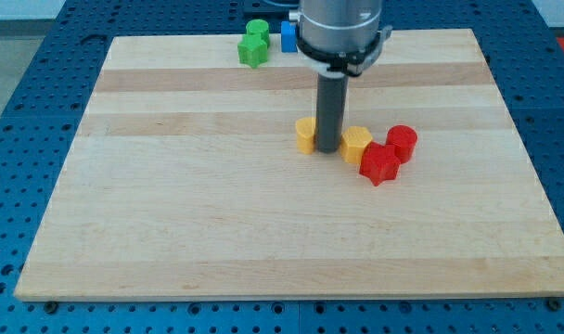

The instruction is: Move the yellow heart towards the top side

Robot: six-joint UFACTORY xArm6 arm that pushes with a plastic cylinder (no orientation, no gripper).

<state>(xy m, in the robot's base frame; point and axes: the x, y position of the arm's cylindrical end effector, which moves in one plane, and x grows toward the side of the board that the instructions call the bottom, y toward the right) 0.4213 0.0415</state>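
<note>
My tip (327, 149) rests on the wooden board (171, 232); being a bare rod, it has no fingers to open or close. The yellow block (306, 134), probably the heart though its outline is partly hidden, touches the tip's left side. A second yellow block (356, 145) lies just right of the tip, with a red star (379, 164) and red cylinder (402, 143) beyond. To push well, bring the tip below the heart, then drive it straight upward.

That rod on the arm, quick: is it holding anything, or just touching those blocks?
My tip: no claw, holds nothing; it stands between two yellow blocks.
</note>
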